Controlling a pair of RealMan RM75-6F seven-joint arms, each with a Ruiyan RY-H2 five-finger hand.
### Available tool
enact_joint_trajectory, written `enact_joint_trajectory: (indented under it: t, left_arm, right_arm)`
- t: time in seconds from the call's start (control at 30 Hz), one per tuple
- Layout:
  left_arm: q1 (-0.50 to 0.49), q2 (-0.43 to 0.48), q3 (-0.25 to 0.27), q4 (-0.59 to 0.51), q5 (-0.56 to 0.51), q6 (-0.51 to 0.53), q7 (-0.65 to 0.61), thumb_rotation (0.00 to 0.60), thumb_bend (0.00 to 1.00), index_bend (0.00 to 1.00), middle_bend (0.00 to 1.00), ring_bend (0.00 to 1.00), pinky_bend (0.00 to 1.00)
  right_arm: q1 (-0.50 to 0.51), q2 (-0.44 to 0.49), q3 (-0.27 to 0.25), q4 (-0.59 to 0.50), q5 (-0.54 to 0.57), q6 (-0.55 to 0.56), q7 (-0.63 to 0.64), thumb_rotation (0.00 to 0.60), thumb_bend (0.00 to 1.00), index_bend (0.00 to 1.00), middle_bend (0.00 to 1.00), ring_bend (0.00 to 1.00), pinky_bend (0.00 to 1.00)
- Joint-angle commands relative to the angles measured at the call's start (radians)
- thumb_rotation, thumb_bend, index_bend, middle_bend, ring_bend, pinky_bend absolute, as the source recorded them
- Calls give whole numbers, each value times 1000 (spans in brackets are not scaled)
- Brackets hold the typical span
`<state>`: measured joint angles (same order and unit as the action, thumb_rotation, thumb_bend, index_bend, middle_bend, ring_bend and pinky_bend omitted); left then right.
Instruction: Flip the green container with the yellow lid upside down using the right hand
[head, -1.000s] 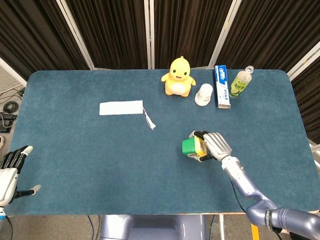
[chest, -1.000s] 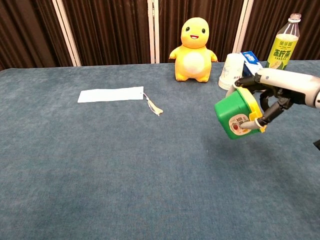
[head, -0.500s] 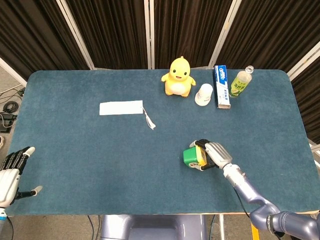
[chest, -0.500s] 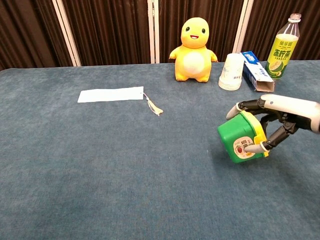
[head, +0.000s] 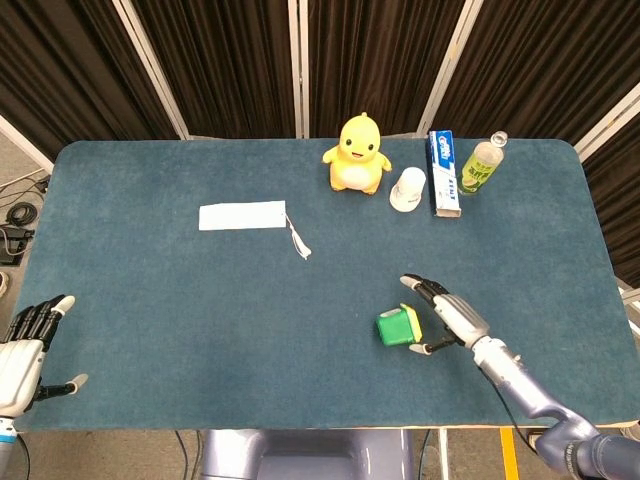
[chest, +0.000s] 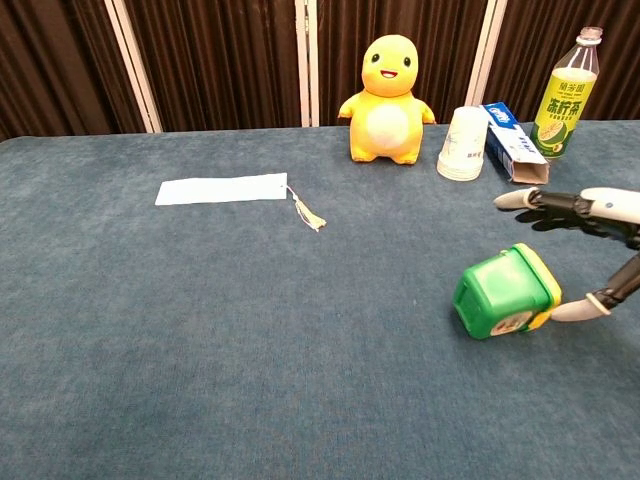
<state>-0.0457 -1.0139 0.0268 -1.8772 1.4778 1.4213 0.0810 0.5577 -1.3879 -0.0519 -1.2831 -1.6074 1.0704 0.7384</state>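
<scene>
The green container (head: 394, 326) (chest: 498, 296) lies on its side on the blue table, its yellow lid (head: 412, 323) (chest: 541, 281) facing right toward my right hand. That right hand (head: 447, 316) (chest: 598, 245) is just to the container's right with fingers spread wide and nothing in it; the thumb tip (chest: 570, 312) sits close to the lid's lower edge. My left hand (head: 22, 347) hangs open off the table's near left corner, seen only in the head view.
At the back stand a yellow duck toy (head: 357, 153), a white cup (head: 407, 189), a toothpaste box (head: 444, 172) and a green drink bottle (head: 481, 165). A white paper strip with a tassel (head: 243, 216) lies left of centre.
The right hand lowered the container to the table near the front, then let go and spread its fingers. The container now lies on its side. The left hand barely moved.
</scene>
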Motion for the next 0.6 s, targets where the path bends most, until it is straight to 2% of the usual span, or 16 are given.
enact_joint_trajectory:
  t: [0.03, 0.13, 0.23, 0.4, 0.47, 0.6]
  left_arm:
    - [0, 0, 1, 0, 2, 0, -1, 600, 0, 0, 0, 0, 0]
    - [-1, 1, 2, -2, 7, 1, 0, 600, 0, 0, 0, 0, 0]
    - [-1, 1, 2, -3, 8, 1, 0, 600, 0, 0, 0, 0, 0]
    - [-6, -1, 2, -3, 6, -6, 3, 600, 0, 0, 0, 0, 0]
    - [-8, -2, 2, -2, 3, -10, 5, 600, 0, 0, 0, 0, 0]
    - [-9, -3, 1, -1, -1, -12, 5, 600, 0, 0, 0, 0, 0]
  right_arm:
    - [-27, 38, -11, -12, -37, 68, -61, 600, 0, 0, 0, 0, 0]
    - [-31, 74, -12, -49, -74, 109, -188, 600, 0, 0, 0, 0, 0]
    - [-17, 118, -13, -118, -97, 94, -329, 600, 0, 0, 0, 0, 0]
    - [52, 166, 7, -239, -119, -23, -651, 600, 0, 0, 0, 0, 0]
    - [80, 171, 30, -290, -85, -92, -781, 600, 0, 0, 0, 0, 0]
    - [124, 148, 77, -379, 49, -231, -1051, 600, 0, 0, 0, 0, 0]
